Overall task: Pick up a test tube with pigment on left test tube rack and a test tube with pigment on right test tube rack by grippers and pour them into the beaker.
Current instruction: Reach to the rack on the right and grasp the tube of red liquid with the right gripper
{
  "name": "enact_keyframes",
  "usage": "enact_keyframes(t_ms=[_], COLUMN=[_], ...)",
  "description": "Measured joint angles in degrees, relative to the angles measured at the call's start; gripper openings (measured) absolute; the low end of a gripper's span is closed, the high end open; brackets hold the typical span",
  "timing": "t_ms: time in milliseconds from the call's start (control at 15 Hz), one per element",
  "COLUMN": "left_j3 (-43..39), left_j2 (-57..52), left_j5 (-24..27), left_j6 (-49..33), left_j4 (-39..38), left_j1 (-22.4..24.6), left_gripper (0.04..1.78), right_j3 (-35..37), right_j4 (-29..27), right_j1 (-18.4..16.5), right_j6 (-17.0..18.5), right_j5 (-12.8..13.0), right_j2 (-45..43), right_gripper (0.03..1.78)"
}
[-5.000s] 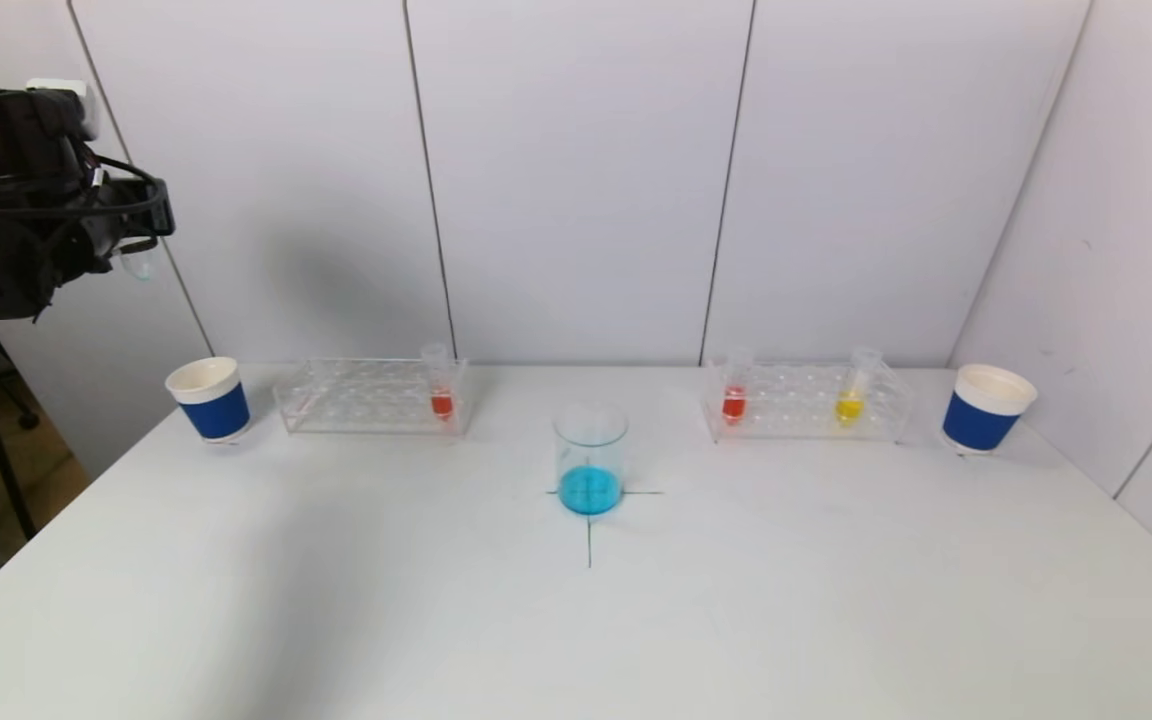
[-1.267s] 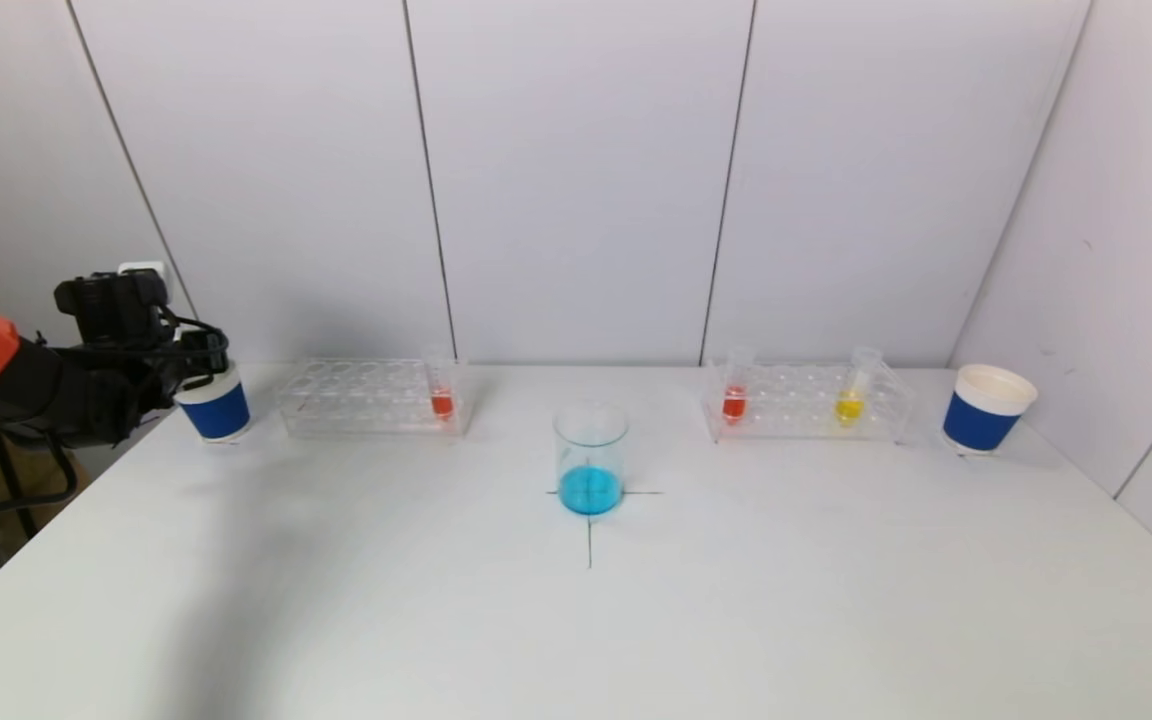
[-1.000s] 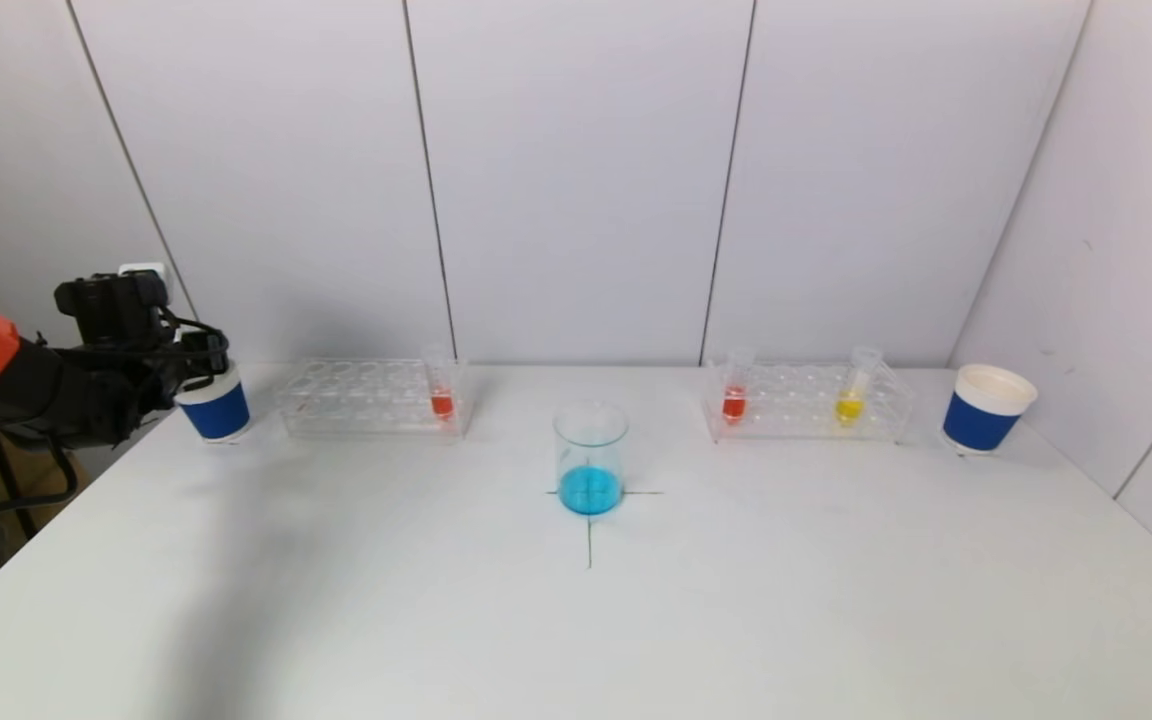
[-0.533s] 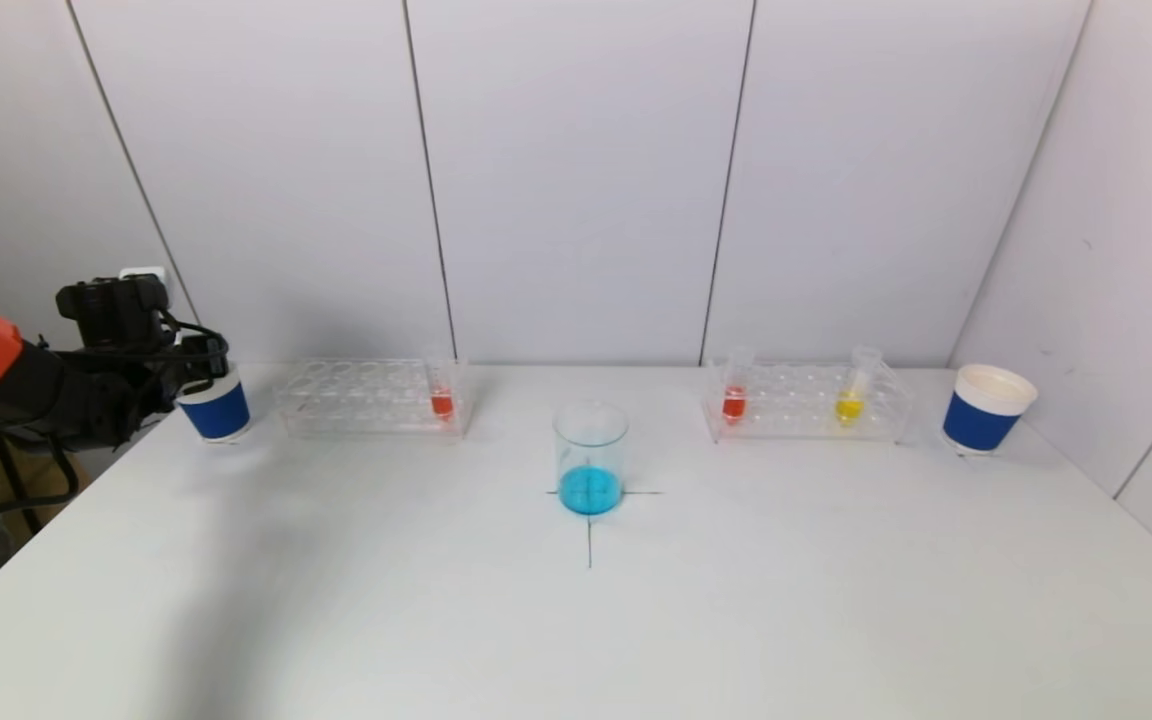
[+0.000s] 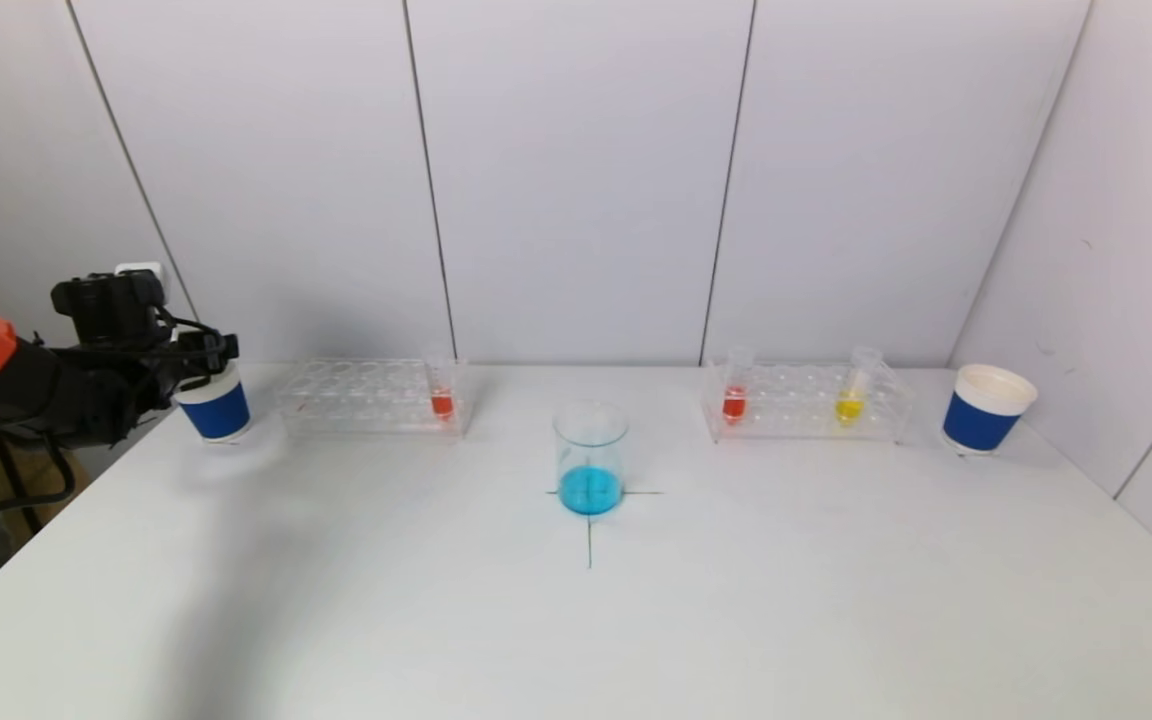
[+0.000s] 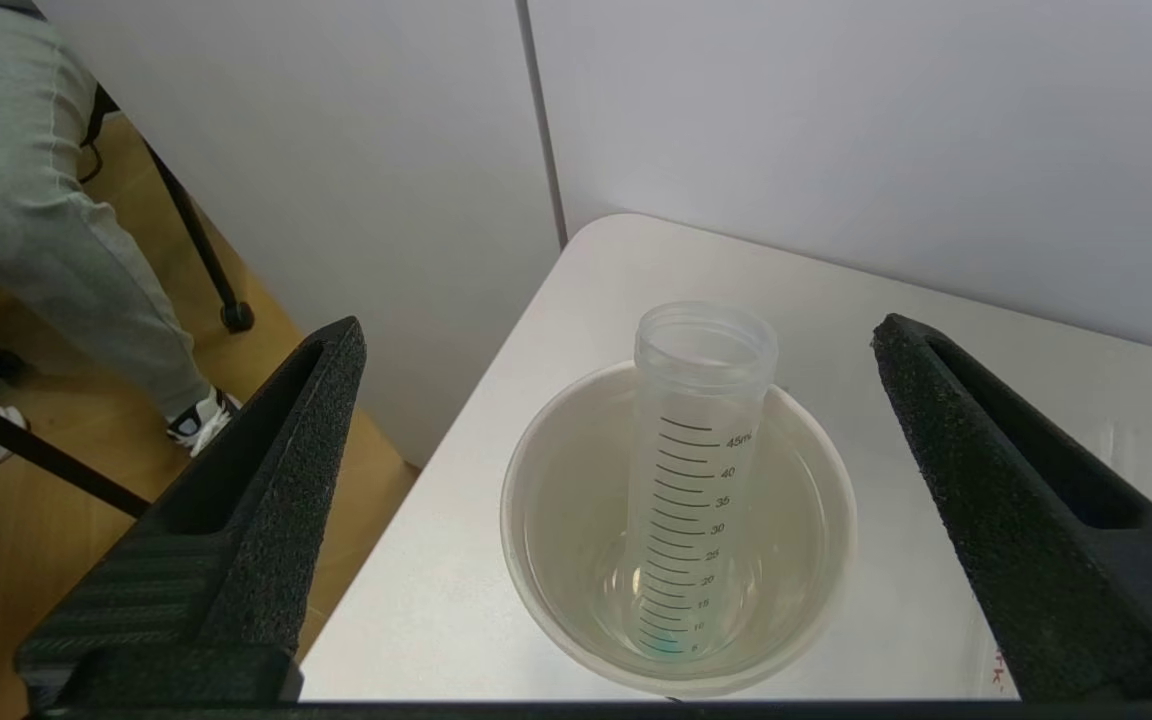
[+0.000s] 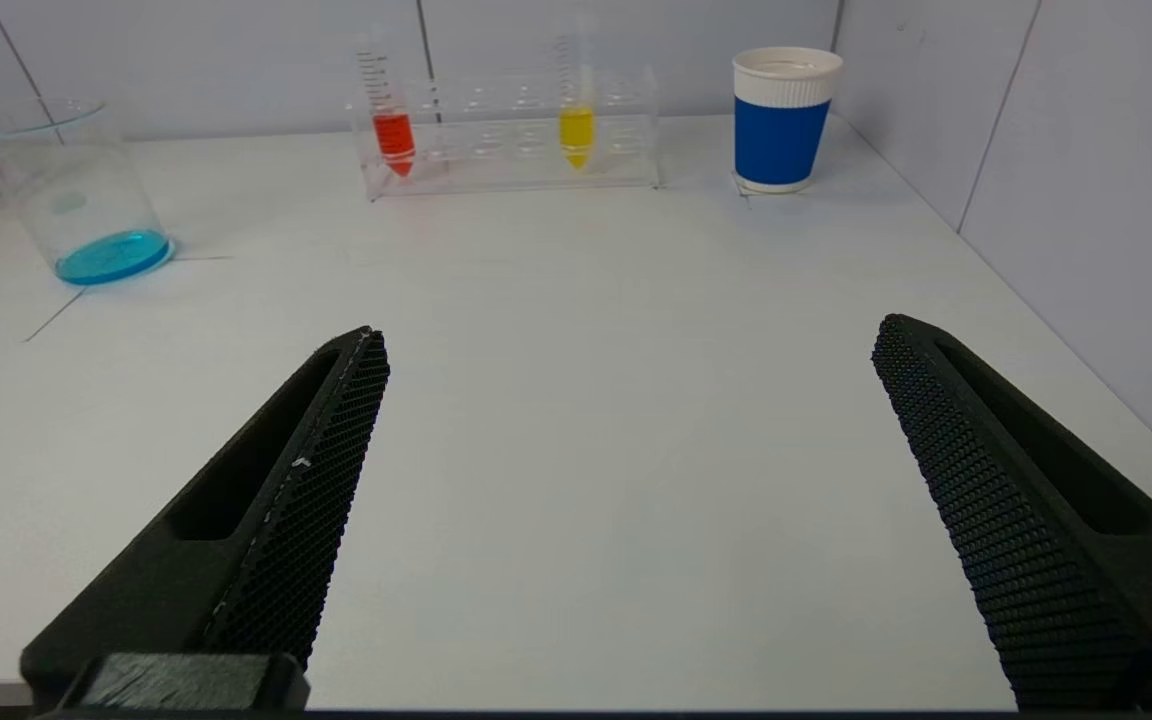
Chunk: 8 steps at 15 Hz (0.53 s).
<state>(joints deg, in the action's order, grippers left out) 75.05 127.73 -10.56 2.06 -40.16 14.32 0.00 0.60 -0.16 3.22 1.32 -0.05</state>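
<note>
The left gripper (image 6: 616, 340) hangs directly above the blue-banded paper cup (image 5: 213, 400) at the far left of the white table (image 5: 576, 620), with its 2 black foam-faced fingers (image 6: 266, 480) spread wide and touching nothing. Below and between those fingers, an emptied graduated test tube (image 6: 691, 470) stands inside the cup, leaning against the inner wall, mouth upward (a trace of blue tint shows at its tip). Just beyond the cup on the gripper's inner side sits the left test tube rack (image 5: 371, 397), clear acrylic, carrying 1 tube with red pigment (image 5: 441, 395) at its end nearest the table centre. The beaker (image 5: 590, 458) stands well apart from the left gripper, on a cross mark at the table centre, and holds a shallow layer of blue liquid. The right gripper (image 7: 626, 340) sits low over the near right part of the table, its 2 mesh-textured fingers (image 7: 286, 520) also fully apart and empty; it does not appear in the head view. Ahead of this gripper, at the back of the table, the right test tube rack (image 7: 511, 135) holds 1 tube with red pigment (image 7: 393, 135) and 1 tube with yellow pigment (image 7: 577, 130), both upright in their slots. A 2nd blue-banded paper cup (image 7: 782, 120) stands just beside that rack, on its outer end near the side wall. The beaker lies ahead of the right gripper and off toward the robot's left.
</note>
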Motion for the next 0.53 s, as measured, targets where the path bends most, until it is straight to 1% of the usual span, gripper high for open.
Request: enact_keyframes(t_ms=[267,533], left_j3=[-0.2,-0.7], left_j2=[-2.7,-8.6], left_j5=[0.0,0.1], left_j6=[0.0,0.1], left_j4=[0.5,2.1], left_j1=[0.0,-0.1], left_gripper=[1.76,1.76], right_j3=[0.0,0.0], right_j4=[0.0,0.0], right_j1=[0.0,0.0], right_j6=[0.0,0.0], right_j5=[0.0,0.0], right_j2=[0.0,0.0], right_gripper=[1.76,1.76])
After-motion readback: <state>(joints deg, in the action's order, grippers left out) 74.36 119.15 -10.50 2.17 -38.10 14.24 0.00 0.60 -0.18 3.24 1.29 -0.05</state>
